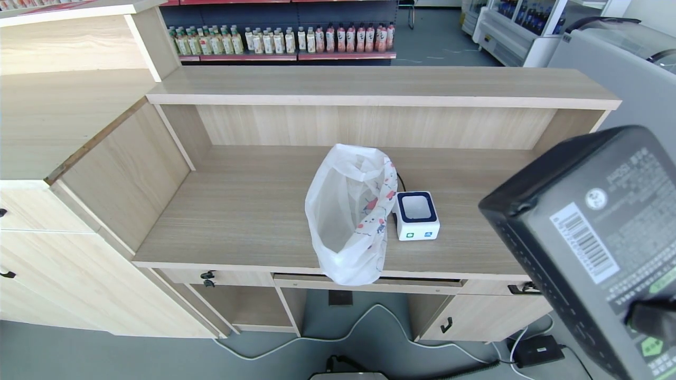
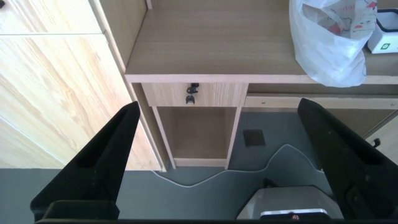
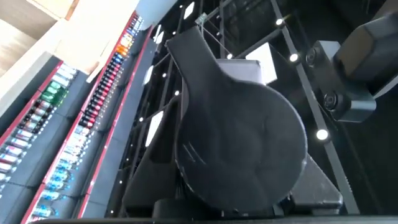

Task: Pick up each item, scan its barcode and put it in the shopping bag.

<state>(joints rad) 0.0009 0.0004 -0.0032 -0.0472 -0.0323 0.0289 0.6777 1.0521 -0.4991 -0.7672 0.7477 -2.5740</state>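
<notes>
A large black package (image 1: 591, 248) with a white barcode label (image 1: 586, 243) hangs close to the head camera at the right, label facing up. My right gripper (image 1: 652, 319) is shut on its lower end. In the right wrist view the package (image 3: 239, 143) has a rounded black end. A white shopping bag (image 1: 348, 216) stands open at the middle of the wooden counter (image 1: 237, 211), its bottom hanging over the front edge. A small white scanner (image 1: 417, 214) sits just right of it. My left gripper (image 2: 219, 109) hangs open and empty over the floor in front of the counter's left end.
A raised shelf (image 1: 369, 84) runs along the counter's back, with wooden side walls at both ends. Under the counter is a drawer with a key (image 2: 193, 92). Cables (image 1: 369, 316) and a black adapter (image 1: 536, 351) lie on the floor.
</notes>
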